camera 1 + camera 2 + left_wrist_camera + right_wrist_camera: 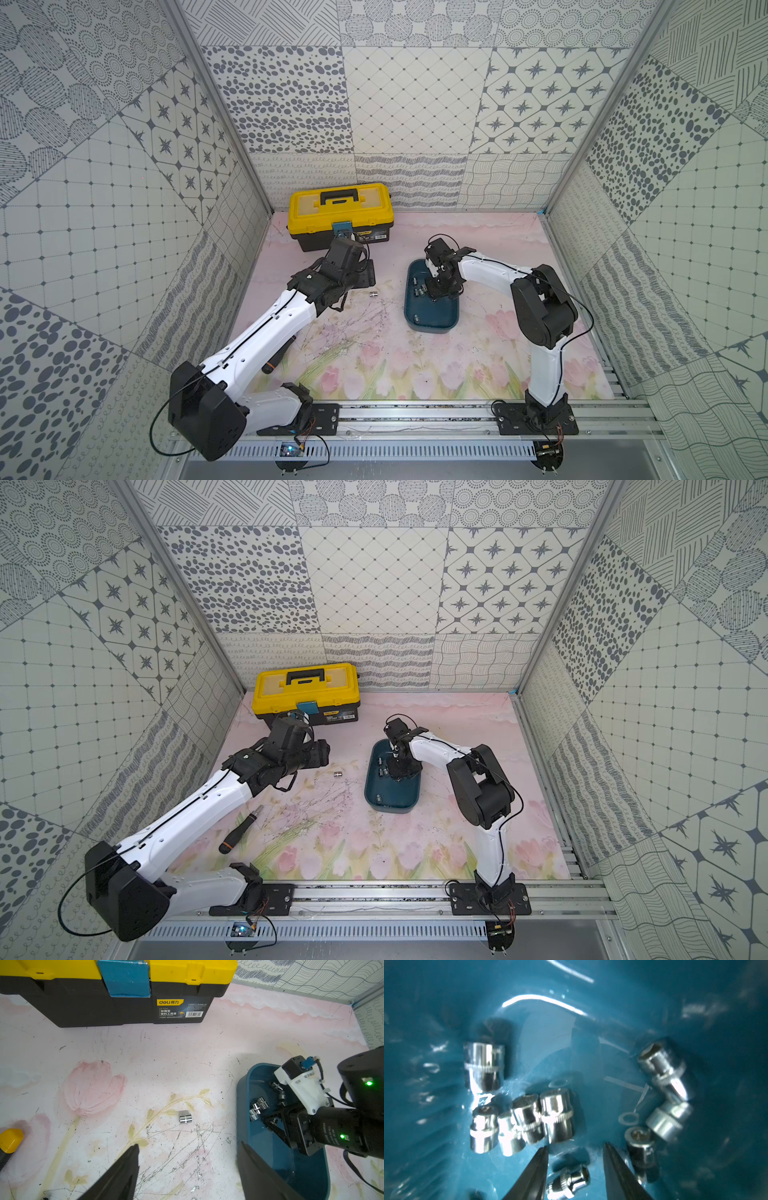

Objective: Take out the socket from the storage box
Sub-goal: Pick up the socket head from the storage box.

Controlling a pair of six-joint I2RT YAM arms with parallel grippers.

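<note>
In the storage box (446, 1001), lying on its side on the teal floor: a small chromed socket (569, 1180), set between the two dark fingers (533, 1176) of the right tool (576, 1146). Jaws of that tool parted but narrow, one to each side of the socket, not clamped on it. On the same floor, just past the fingertips: a row of four sockets (521, 1122), side by side and touching. Beyond that row, a larger socket (483, 1066) on its own. Near the box's curved wall, three more, all rather blurred in the right wrist view.

In both top views: storage box (436, 313) (395, 796) flat on the table (374, 365), right arm's wrist reaching down into its far half. Close to its near end, a lone socket (415, 319).

Outside the box, on the side toward the left arm: a loose socket (185, 1119) on its side on the table, well apart from the box wall. On that same side, near the loose socket: left tool (188, 1145), jaws wide, gripping nothing.

Farther from the box, past its far end and toward the left arm: a yellow-lidded black toolbox (340, 203), lid down, teal patch at the latch.

On the box's left-arm side again, toward the arm bases and well apart from the box: a black-handled screwdriver (241, 829) with an orange end, flat on the table beside the left arm.
</note>
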